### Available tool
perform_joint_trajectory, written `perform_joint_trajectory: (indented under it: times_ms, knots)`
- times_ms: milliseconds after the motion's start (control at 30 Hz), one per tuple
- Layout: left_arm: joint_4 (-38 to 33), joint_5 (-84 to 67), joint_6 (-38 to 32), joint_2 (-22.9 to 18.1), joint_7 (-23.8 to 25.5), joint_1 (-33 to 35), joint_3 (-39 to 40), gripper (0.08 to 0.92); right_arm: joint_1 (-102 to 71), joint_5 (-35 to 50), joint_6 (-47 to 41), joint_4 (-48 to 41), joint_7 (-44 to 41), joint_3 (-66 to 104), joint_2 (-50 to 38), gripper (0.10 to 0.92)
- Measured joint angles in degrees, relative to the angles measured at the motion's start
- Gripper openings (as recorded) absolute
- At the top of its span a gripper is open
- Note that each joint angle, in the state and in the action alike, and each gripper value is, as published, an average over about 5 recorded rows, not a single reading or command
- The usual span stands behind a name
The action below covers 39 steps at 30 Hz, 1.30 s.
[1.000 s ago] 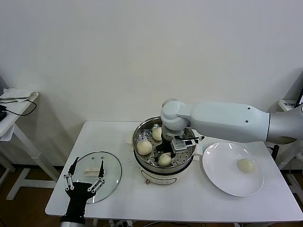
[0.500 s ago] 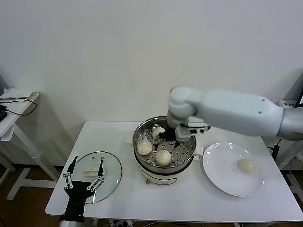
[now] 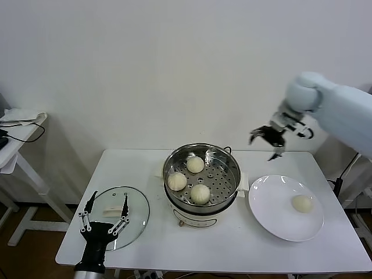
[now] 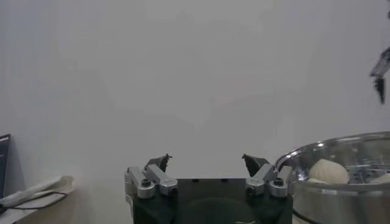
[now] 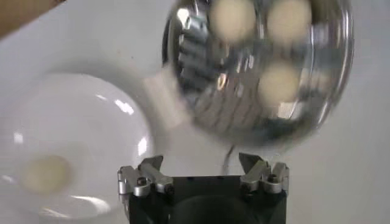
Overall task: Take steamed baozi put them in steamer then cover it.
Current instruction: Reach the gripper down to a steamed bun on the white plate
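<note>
Three baozi in steamer (image 3: 201, 174), one on plate (image 3: 279, 221).
I see right gripper (image 3: 267, 138) released, empty, raised above plate; left gripper (image 3: 104, 220) released over cover (image 3: 135, 214). No writing legible.

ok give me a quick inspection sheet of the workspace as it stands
surface: white table, nothing spilled.
job's things: steamer open at table centre, three steamed baozi on its perforated tray; a fourth baozi lies on the white plate to the steamer's right; cover flat on the table to its left.
clutter: nothing seen.
grippers: right gripper open and empty, raised above the table's back right; left gripper open, over the cover near the front edge.
cables: black cable on the side table.
surroundings: plain white wall behind.
</note>
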Motion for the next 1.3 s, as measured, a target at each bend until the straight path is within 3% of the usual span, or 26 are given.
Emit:
perform_joint_trajectory:
  times_ms: [367,1300]
  knots:
    - [-0.01,0.02,0.23,-0.02,-0.06,0.45,-0.44,0.823,-11.43,-0.16,-8.69,-11.99,-0.47,5.51,-5.01,0.823]
    - [0.51,0.21,-0.14,-0.24,0.04,0.84,-0.52,0.823,-28.14,-2.75,-13.87,-21.21,8.13,11.82,-3.30,0.823]
